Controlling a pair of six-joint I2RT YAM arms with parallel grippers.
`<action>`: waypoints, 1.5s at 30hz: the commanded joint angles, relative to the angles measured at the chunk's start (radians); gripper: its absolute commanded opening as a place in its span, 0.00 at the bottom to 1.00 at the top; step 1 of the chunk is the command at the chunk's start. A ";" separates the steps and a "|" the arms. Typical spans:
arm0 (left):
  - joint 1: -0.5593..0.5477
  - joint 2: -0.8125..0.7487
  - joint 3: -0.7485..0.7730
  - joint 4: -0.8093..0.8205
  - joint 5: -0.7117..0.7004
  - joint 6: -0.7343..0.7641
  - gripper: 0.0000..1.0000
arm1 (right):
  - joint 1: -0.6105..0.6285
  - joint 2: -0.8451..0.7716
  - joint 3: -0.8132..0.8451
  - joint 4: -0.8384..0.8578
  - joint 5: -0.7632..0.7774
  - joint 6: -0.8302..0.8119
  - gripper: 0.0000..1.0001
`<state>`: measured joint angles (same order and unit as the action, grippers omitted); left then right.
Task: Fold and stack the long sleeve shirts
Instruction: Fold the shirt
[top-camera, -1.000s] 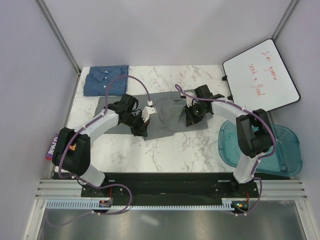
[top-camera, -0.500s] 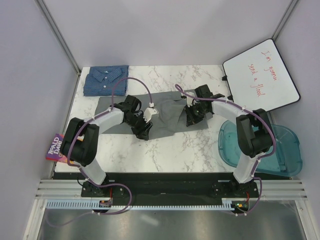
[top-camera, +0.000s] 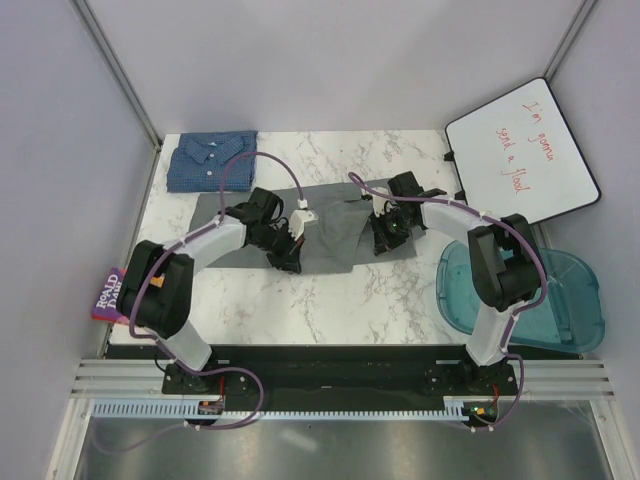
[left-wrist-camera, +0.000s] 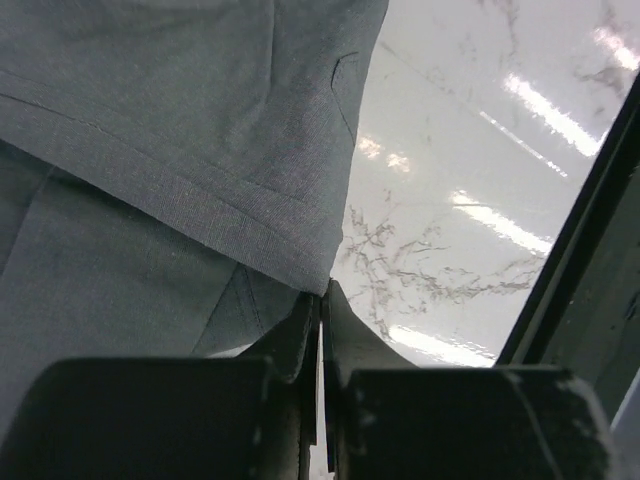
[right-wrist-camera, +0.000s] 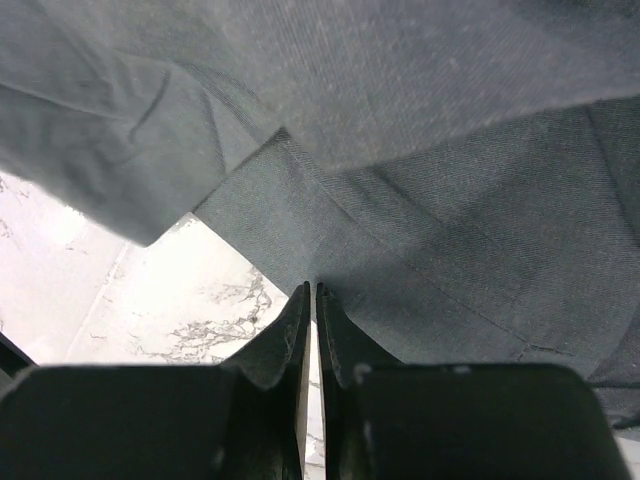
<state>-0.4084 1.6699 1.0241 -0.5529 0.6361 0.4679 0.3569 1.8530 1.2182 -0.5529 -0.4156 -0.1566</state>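
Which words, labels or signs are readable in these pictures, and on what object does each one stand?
"I'm gonna send a flood": red handwriting on the whiteboard.
"ROALD DAHL": printed on the cover of the book.
White collar label of the blue shirt: too small to read.
Both wrist views show no text.

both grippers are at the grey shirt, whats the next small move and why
Probably lower the left gripper a little, then open it. The left gripper is shut on a hem corner of the plain mid-grey cloth shirt, and the right gripper is shut on nothing, just over the cloth's edge. The cloth rests on the white marble table, so lowering the raised corner should lay it down there.
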 joint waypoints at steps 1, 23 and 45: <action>0.000 -0.133 0.117 -0.041 0.074 -0.095 0.02 | -0.003 -0.026 0.018 0.019 0.012 -0.012 0.11; 0.236 0.156 0.459 -0.120 -0.090 -0.028 0.45 | -0.009 -0.035 0.050 0.071 0.112 -0.024 0.12; 0.324 0.027 -0.090 -0.048 -0.311 0.087 0.45 | -0.009 -0.030 -0.114 0.058 0.160 -0.072 0.11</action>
<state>-0.0875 1.7103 1.0111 -0.5686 0.3496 0.5041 0.3511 1.8648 1.1732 -0.4282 -0.2699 -0.1925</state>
